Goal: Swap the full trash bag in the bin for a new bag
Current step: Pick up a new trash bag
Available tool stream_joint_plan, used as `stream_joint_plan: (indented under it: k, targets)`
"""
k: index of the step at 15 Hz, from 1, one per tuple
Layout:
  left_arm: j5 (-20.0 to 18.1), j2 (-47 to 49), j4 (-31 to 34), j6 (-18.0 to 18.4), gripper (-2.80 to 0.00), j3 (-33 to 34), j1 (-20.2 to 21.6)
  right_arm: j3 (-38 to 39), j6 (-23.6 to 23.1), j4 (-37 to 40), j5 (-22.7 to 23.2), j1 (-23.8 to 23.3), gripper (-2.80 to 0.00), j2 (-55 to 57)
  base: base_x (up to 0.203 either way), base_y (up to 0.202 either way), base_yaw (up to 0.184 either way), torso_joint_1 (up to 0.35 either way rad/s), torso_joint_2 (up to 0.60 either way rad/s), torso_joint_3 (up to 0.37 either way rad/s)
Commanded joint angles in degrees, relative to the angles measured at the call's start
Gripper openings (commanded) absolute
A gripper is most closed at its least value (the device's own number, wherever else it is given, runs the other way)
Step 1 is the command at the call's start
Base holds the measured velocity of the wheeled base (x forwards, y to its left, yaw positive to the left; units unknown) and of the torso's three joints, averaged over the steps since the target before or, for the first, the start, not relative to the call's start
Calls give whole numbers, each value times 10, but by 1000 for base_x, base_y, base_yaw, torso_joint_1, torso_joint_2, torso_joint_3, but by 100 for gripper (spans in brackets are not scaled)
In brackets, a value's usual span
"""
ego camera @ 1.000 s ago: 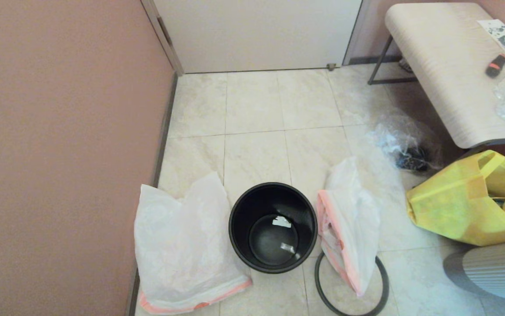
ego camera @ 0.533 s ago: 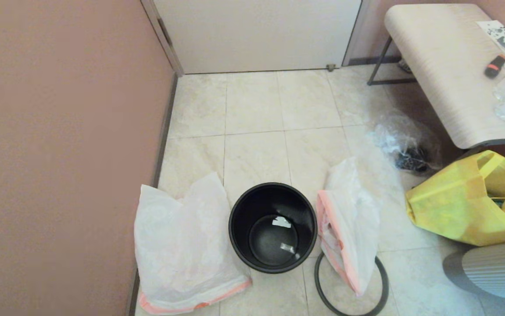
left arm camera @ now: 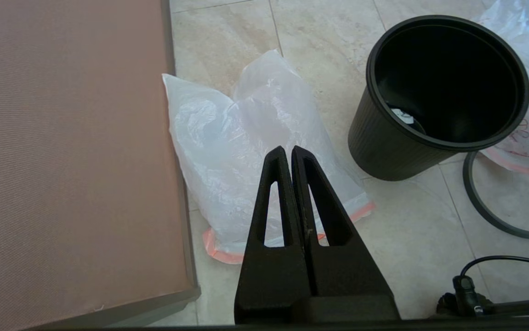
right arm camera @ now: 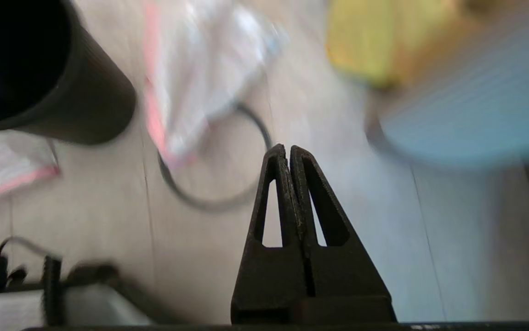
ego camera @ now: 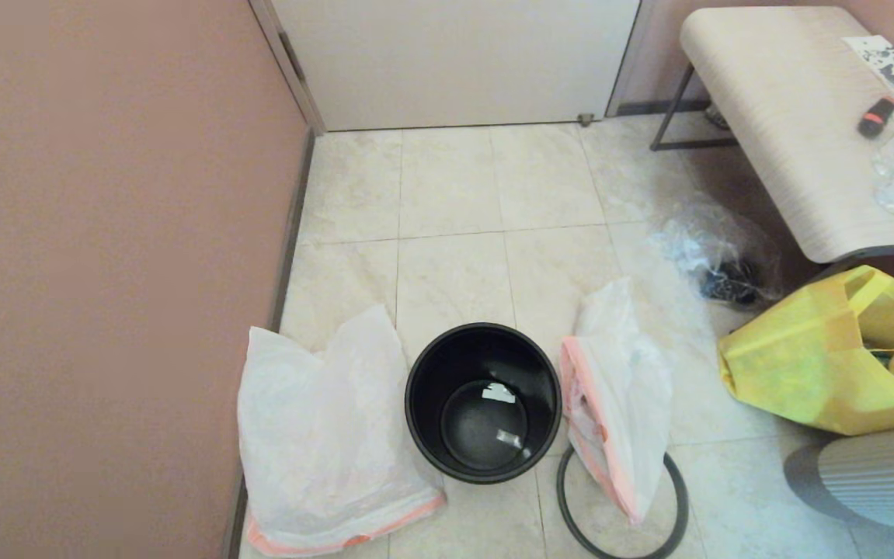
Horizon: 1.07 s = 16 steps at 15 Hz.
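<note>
The round black bin [ego camera: 483, 404] stands on the tiled floor with no bag in it; two scraps lie on its bottom. Its dark grey hoop [ego camera: 622, 536] lies on the floor to its right. A white bag with a pink band [ego camera: 619, 396] stands on that hoop beside the bin. Another white pink-banded bag [ego camera: 326, 439] lies to the bin's left by the wall. My left gripper [left arm camera: 289, 150] is shut and empty, above that left bag [left arm camera: 250, 151]. My right gripper [right arm camera: 287, 149] is shut and empty, above the floor near the hoop [right arm camera: 209, 202]. Neither arm shows in the head view.
A pink wall [ego camera: 105, 272] runs along the left. A yellow shopping bag [ego camera: 827, 357] and a clear bag of dark items [ego camera: 718, 256] lie at the right under a bench [ego camera: 788, 116]. A grey ribbed round object [ego camera: 874, 477] sits at the lower right.
</note>
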<state>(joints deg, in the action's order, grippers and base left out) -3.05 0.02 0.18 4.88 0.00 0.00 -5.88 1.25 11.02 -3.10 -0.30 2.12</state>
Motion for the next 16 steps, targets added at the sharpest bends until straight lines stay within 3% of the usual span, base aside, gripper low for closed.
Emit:
stream_joint_plan:
  k: [1, 16]
  targets:
    - [0, 0, 0, 0, -280, 0, 0, 63, -10, -123, 31, 5, -280, -21, 0, 0, 0, 0, 0, 0]
    - [0, 0, 0, 3, -280, 0, 0, 65, -20, -124, 33, 6, -280, -21, 0, 0, 0, 0, 0, 0]
